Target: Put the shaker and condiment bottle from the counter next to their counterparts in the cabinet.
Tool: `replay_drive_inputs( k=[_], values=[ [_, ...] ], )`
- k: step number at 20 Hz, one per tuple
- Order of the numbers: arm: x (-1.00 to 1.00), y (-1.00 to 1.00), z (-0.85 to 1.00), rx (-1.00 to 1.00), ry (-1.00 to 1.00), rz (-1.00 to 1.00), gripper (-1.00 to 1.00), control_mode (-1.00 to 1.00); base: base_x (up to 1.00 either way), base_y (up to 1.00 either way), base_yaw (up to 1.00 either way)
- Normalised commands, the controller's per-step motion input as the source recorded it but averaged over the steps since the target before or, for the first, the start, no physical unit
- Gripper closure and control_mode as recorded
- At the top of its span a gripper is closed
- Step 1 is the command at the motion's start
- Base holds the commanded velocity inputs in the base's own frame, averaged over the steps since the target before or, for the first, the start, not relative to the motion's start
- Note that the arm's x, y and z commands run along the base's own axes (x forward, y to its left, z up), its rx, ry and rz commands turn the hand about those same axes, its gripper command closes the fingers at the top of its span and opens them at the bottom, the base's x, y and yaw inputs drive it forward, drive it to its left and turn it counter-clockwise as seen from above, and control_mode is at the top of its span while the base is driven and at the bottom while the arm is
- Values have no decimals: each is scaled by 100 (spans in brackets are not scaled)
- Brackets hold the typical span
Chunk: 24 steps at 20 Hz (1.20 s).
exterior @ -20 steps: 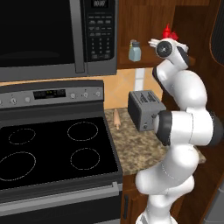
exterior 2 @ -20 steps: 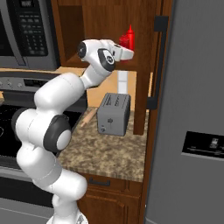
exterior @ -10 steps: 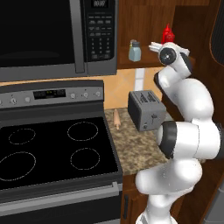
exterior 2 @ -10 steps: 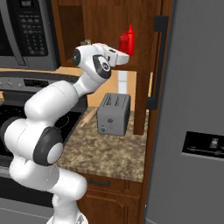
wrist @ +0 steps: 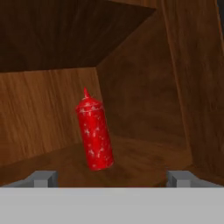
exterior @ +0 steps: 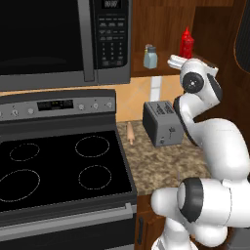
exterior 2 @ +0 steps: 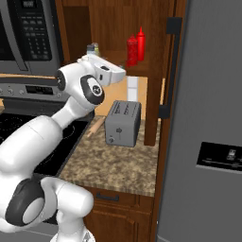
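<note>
A: How do the fingers [wrist: 111,178] stand?

B: Spread wide with nothing between them; the two tips sit at the far sides of the hand view, short of the condiment bottle [wrist: 94,133].

A: And that bottle?

B: Upright on the cabinet [exterior 2: 111,28] shelf, free of the fingers. From the right base view it stands just beside the slim red bottle [exterior 2: 141,44] with the long tip.

A: The shaker?

B: The pale blue-grey shaker [exterior: 150,56] is on the same shelf, left of the red bottles. A yellowish shaker [exterior 2: 93,48] peeks up behind the hand in the right base view.

A: Below?

B: A grey toaster [exterior: 163,123] on the speckled table [exterior 2: 113,165], beside the black stovetop [exterior: 56,166].
</note>
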Motion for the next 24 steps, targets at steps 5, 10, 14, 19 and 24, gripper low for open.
replay_drive_inputs(
  k=[5,10,14,19,24],
  values=[
    [-100,68,0,-1,-4,2,-100,-100,0,0,0],
    [-100,82,0,0,0,1,-100,-100,0,0,0],
    [-100,81,0,0,-2,0,-100,-100,0,0,0],
    [-100,86,-5,0,-1,-2,-100,-100,0,0,0],
    [-100,87,-21,0,0,-4,-100,-100,0,0,0]
  ],
)
